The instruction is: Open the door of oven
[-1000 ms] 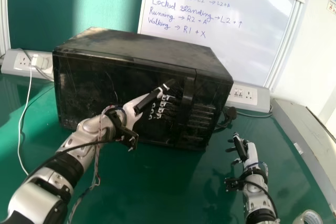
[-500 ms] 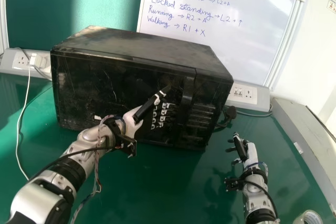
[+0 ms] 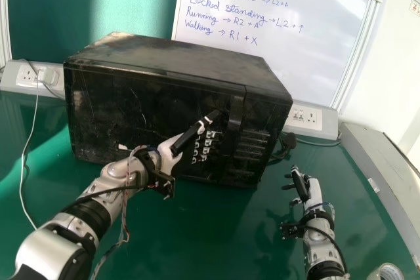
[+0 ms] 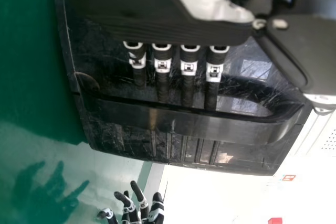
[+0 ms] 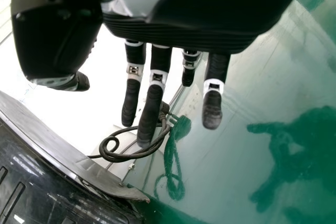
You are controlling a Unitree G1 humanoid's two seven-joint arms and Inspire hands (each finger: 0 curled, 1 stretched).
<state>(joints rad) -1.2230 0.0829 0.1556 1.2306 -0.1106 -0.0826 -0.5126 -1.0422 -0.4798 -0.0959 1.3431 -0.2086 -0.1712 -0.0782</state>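
The black oven (image 3: 131, 113) stands on the green table with its door closed. Its vertical handle (image 3: 234, 122) is on the right part of the front. My left hand (image 3: 187, 141) is at the door just left of that handle, fingers extended. In the left wrist view the left hand (image 4: 163, 72) has its straight fingers side by side, tips at the inner side of the handle bar (image 4: 184, 124); whether they touch it I cannot tell. My right hand (image 3: 300, 185) rests open to the right of the oven; the right wrist view shows the right hand (image 5: 152, 98) with fingers extended.
A whiteboard (image 3: 275, 37) stands behind the oven. Socket boxes (image 3: 303, 117) and cables lie at the back on both sides. A tape roll (image 3: 386, 272) is at the near right corner, and a grey ledge (image 3: 380, 168) runs along the right.
My left hand first drew back a little to the left and down, then moved slightly right again, closer to the handle. The oven door and my right hand have stayed still.
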